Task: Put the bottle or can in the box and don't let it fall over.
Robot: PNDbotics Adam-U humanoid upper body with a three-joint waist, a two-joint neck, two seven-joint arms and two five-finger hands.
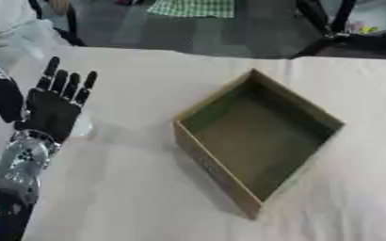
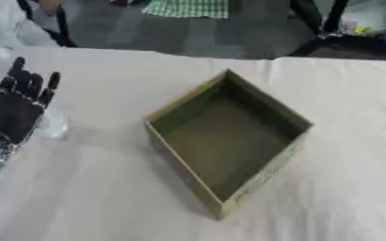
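Left hand [image 1: 54, 106]: black, raised at the left side of the desk [image 1: 130, 197], palm towards the camera, fingers partly bent and somewhat apart; it has hold of nothing. Just behind and beside the palm a pale, translucent object [image 2: 51, 123] shows on the desk surface; it may be the bottle named in the task, but its shape is too indistinct to confirm; whether the hand touches it cannot be told. The silver and black forearm runs down to the near left corner. Right hand: not seen in either view.

Open brown cardboard box [image 1: 258, 136]: sits right of centre on the pale cloth-covered desk, turned so one corner points near and one far; its interior is bare, no bottle or can inside it; it stands well apart from the hand.

Judgement on progress: nothing is yet placed, so the task stands at its opening stage; remaining work appears to be taking hold of the container at the left, carrying it right to the box, and setting it down upright on the box floor.
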